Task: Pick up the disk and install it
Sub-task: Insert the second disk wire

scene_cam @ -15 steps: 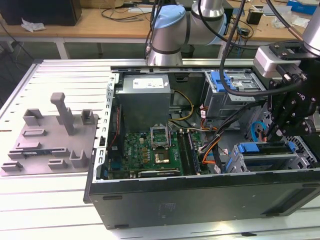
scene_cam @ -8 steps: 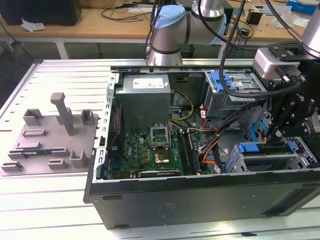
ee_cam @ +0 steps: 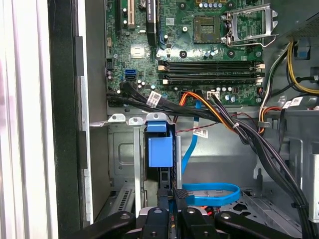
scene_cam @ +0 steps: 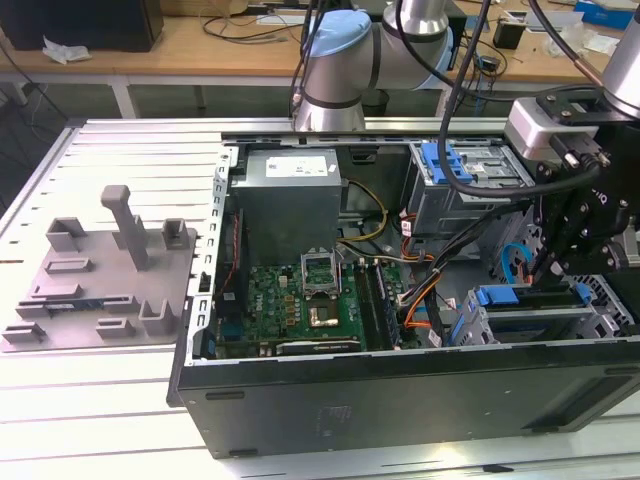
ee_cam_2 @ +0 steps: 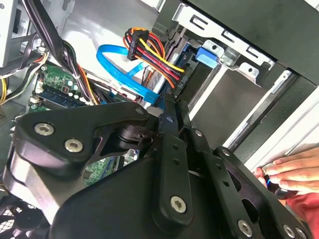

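The disk [scene_cam: 497, 296] stands on edge in the drive cage at the near corner of the open computer case, on the exterior view's right, with its blue carrier bracket showing. In the first wrist view the disk [ee_cam: 160, 149] runs edge-on from its blue bracket end down between my fingers. My gripper [scene_cam: 548, 262] reaches down into that cage from above. In both wrist views the gripper [ee_cam: 172, 196] [ee_cam_2: 169, 107] is shut on the dark rear edge of the disk [ee_cam_2: 197, 82], which sits between the cage's metal walls.
A blue data cable [ee_cam: 209, 191] loops beside the cage, and a power cable bundle [ee_cam_2: 154, 55] hangs close to the fingers. The motherboard [scene_cam: 300, 300], a grey power-supply box [scene_cam: 290, 195] and an upper drive cage [scene_cam: 470, 170] fill the case. A person's hand [ee_cam_2: 294, 172] rests outside the case.
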You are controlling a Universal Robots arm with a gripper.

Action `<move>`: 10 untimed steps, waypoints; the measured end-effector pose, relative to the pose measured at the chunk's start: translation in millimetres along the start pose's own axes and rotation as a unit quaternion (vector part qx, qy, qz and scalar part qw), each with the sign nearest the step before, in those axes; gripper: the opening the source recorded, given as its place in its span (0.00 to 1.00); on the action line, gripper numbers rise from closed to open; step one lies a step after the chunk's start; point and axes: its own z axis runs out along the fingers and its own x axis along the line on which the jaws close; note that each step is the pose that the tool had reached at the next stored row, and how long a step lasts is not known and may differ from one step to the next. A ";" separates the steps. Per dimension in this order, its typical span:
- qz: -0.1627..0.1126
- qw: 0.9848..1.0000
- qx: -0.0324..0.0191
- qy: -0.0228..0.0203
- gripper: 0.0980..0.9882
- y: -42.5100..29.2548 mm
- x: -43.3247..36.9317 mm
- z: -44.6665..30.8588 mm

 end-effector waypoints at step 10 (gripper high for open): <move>0.000 1.000 0.000 0.000 0.07 -1.1 0.0 0.9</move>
